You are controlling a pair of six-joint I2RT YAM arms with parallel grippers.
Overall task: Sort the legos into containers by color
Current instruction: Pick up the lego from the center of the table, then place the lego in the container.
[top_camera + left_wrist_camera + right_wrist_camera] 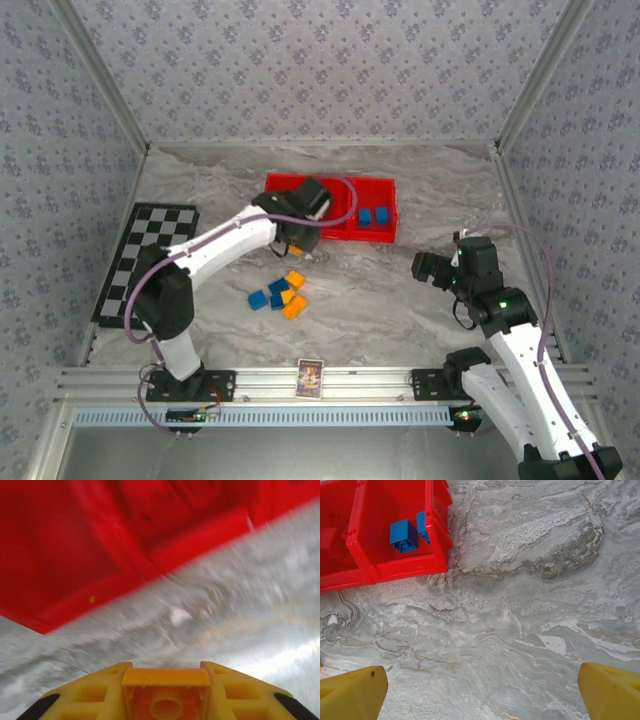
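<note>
Left tool (166, 671) is clamped on one orange brick (166, 700), hollow underside facing the wrist camera, yellow fingers (95, 696) tight on both sides. It hangs just at the near wall of the red tray (100, 597), over the bench (225, 610). The wrist view is blurred.

Step in hand, I'd say: carry the brick over the wall and drop it in the orange cell. To do it well:
- Clear the rim before crossing.
- Skip the right-end compartment, which holds two blue bricks (402, 535).
- Centre over the chosen cell, go low, then part the fingers so the brick doesn't bounce out.

Which of the other two cells takes orange I can't tell, since the arm covers them from above.

Pose: left arm (225, 240) reaches long and diagonal from its base toward the tray's middle, wrist bent down at the near wall. Right arm (510, 330) is tucked on its own side. Right tool (482, 695) has its fingers wide apart with nothing between them, and hovers over bare bench near the tray's right end. Loose bricks (282, 293), blue and orange, sit clustered on the bench in front of the tray, beside the left forearm.
</note>
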